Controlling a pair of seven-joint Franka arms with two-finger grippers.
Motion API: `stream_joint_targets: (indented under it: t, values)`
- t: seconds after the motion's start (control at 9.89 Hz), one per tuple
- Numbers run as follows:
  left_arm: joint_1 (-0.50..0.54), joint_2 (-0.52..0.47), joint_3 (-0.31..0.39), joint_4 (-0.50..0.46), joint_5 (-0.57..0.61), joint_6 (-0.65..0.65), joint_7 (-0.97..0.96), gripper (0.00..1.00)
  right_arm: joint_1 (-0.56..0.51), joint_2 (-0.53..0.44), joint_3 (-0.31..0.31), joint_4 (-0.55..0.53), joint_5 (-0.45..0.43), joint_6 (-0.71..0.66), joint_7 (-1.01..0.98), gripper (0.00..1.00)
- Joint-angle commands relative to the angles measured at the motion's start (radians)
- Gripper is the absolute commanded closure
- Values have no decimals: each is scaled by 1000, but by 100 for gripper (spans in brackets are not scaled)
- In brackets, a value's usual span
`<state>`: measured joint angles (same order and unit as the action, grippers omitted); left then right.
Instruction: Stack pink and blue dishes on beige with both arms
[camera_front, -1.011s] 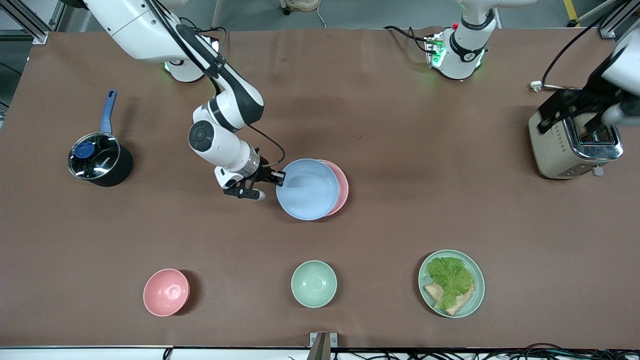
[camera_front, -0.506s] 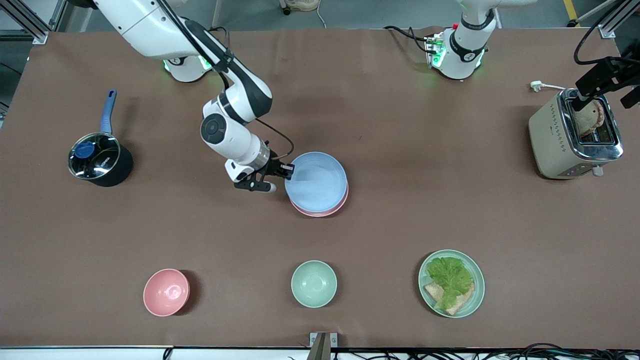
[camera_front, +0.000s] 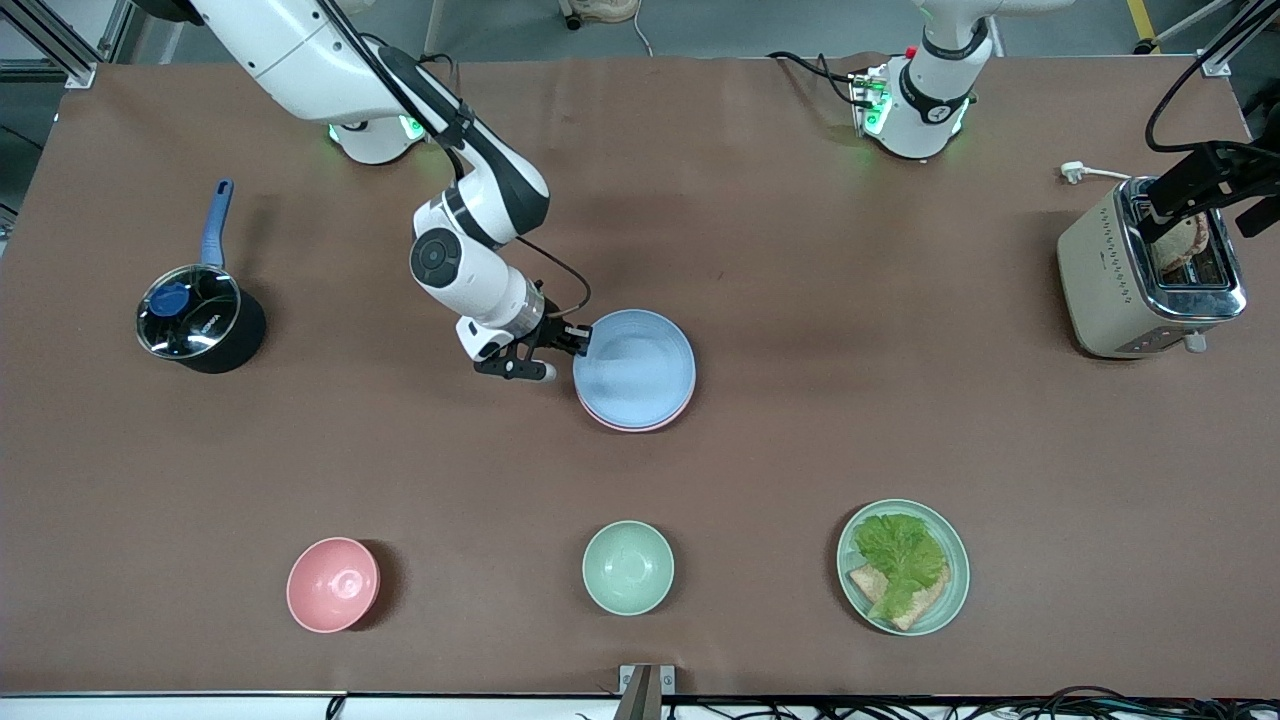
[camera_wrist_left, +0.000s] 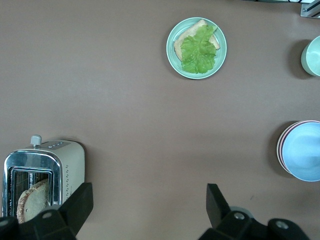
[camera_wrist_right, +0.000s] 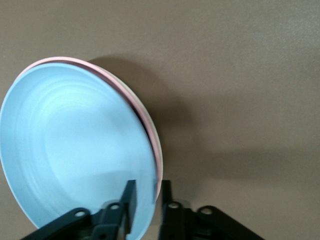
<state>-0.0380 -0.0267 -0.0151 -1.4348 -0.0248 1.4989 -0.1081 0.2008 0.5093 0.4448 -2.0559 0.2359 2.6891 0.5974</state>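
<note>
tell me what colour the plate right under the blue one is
Pale pink: the pink plate peeks out beneath the blue plate, clearest in the right wrist view.

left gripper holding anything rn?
No: in the left wrist view the left gripper is open over bare table beside the toaster, with nothing between its fingers.

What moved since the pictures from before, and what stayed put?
The right gripper, jaws shut on the blue plate's rim, carried it toward the left arm's end of the table until it sits almost squarely over the pink plate, which now shows only as a thin edge. The left gripper rose a little and hangs high by the toaster, open. The bowls, pot and lettuce plate stayed put.
</note>
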Motion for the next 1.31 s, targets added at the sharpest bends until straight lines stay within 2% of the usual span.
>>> stream_joint_targets:
  t: [0.0,0.1,0.2,0.3,0.4,0.51,0.71,0.81,0.91,1.01,1.21]
  values:
    - [29,2,-39,-19,3,-23,-10,0,-35,-100,-4,-10,-17,-43,16,0]
    - [29,2,-39,-19,3,-23,-9,0,-67,-159,-30,3,-56,-134,18,0]
    - [29,2,-39,-21,3,-23,4,0,-104,-232,-66,22,-184,-246,21,0]
    - [30,1,-39,-21,3,-29,8,0,-154,-291,-70,49,-278,-349,27,0]
    - [30,1,-36,-21,3,-45,25,0,-212,-346,-78,98,-335,-452,27,0]
    - [32,1,-32,-21,3,-63,59,0,-239,-391,-121,176,-342,-571,25,0]
    - [32,1,-32,-19,3,-66,59,0,-239,-451,-254,323,-343,-780,13,0]
    - [32,1,-31,-19,3,-65,59,0,-239,-497,-308,335,-342,-794,-17,0]
    - [32,1,-31,-18,3,-62,57,0,-239,-546,-369,336,-328,-831,-128,0]
    - [32,2,-31,-18,5,-59,48,0,-242,-576,-411,371,-307,-944,-240,0]
    - [30,2,-31,-19,9,-59,44,0,-253,-565,-468,573,-255,-1156,-394,0]
